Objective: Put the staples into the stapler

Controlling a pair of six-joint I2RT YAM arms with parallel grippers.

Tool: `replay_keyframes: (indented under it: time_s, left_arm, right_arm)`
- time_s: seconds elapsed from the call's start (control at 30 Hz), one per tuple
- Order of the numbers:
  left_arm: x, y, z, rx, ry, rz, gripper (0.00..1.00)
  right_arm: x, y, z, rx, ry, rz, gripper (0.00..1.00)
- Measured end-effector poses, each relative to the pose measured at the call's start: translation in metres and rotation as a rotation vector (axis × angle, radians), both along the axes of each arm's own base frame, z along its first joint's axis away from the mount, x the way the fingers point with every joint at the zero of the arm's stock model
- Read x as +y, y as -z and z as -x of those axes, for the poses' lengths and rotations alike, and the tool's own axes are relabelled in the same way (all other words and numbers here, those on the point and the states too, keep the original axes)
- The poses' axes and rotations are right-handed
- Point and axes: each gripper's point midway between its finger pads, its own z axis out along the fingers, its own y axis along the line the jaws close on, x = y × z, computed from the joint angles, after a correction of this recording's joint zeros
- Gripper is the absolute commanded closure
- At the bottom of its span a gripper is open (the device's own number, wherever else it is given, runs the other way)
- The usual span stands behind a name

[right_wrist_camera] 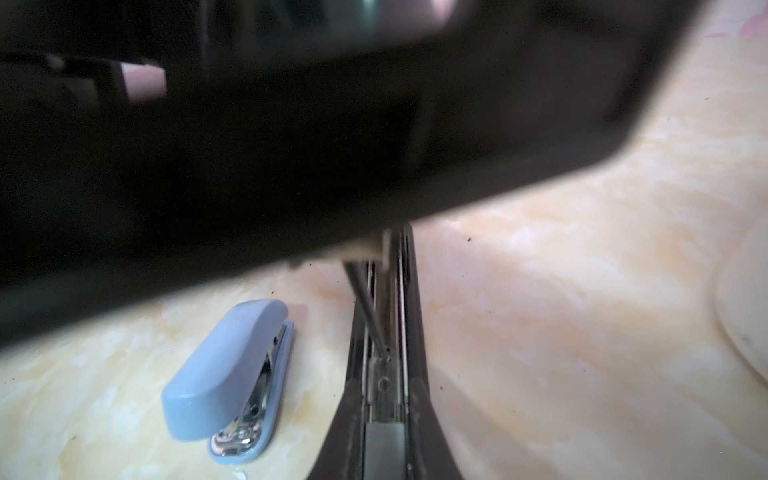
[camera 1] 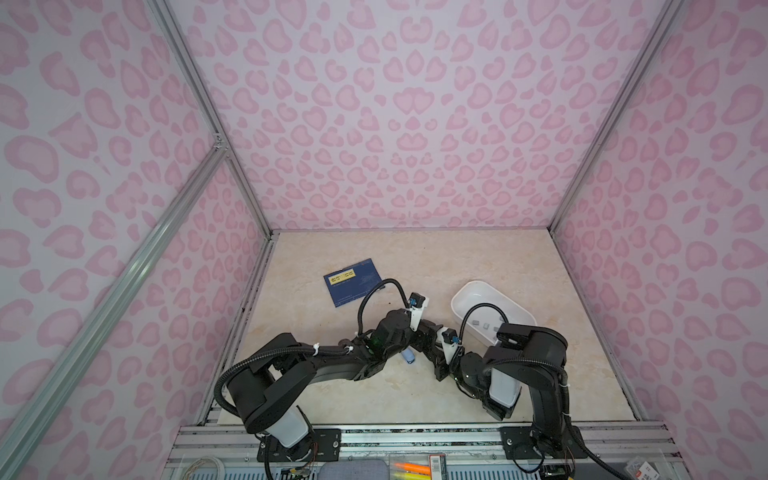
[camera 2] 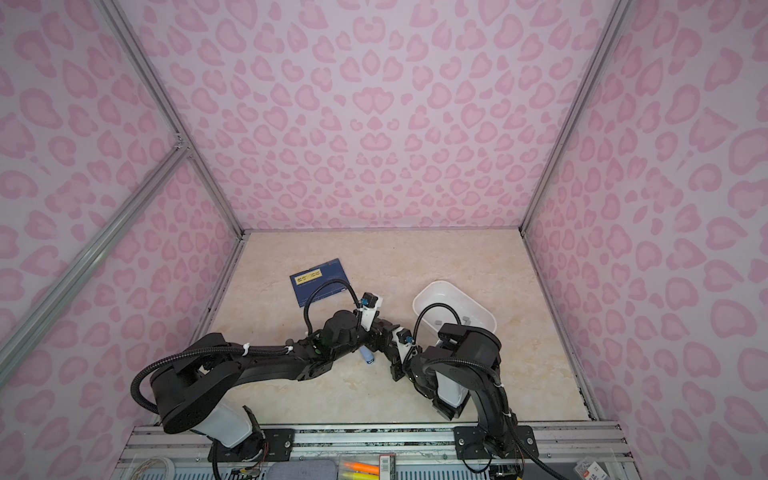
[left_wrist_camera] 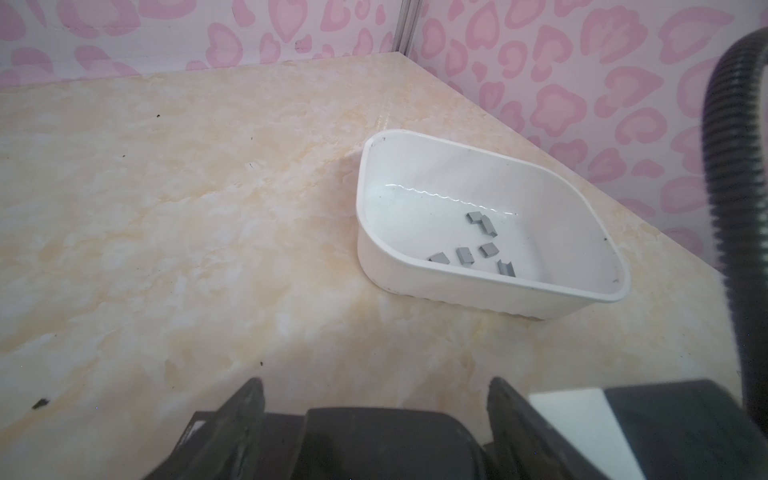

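Observation:
Several small grey staples (left_wrist_camera: 464, 255) lie loose in a white tray (left_wrist_camera: 457, 291), also seen in a top view (camera 1: 478, 291). My right gripper (right_wrist_camera: 384, 316) is shut on a stapler (right_wrist_camera: 384, 382), clamping its open metal rail, where the spring rod and pusher show. A second, light blue stapler (right_wrist_camera: 226, 370) lies closed on the table beside it, and shows in both top views (camera 1: 409, 356) (camera 2: 369, 357). My left gripper (left_wrist_camera: 376, 382) is open and holds nothing. It hangs just beyond the right gripper, and its dark body fills the far part of the right wrist view.
A blue booklet (camera 1: 352, 282) lies flat at the back left of the marble-patterned table. The white tray stands at the right, close to the right arm's elbow. Pink patterned walls close the table in on three sides.

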Motion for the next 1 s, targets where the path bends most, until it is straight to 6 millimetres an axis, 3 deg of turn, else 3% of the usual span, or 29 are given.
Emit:
replay_keyframes:
  time_s: [0.23,0.43,0.57,0.83,1.0]
  left_arm:
    - [0.002,-0.009,0.002,-0.01,0.003,0.0,0.06]
    - [0.004,-0.015,0.002,-0.011,-0.002,-0.002,0.06]
    - [0.012,-0.02,-0.002,-0.006,-0.036,0.015,0.06]
    - [0.027,-0.015,-0.013,0.011,-0.125,0.015,0.06]
    - [0.033,-0.003,-0.017,0.044,-0.155,-0.012,0.07]
  right_arm:
    - [-0.004,-0.003,0.0,0.004,0.013,-0.005,0.72]
    - [-0.007,-0.01,0.002,0.003,0.016,-0.019,0.5]
    - [-0.012,-0.018,0.006,-0.007,0.016,-0.031,0.45]
    - [-0.017,-0.044,0.006,-0.055,0.034,-0.087,0.61]
    - [-0.006,-0.079,-0.007,-0.08,0.057,-0.143,0.73]
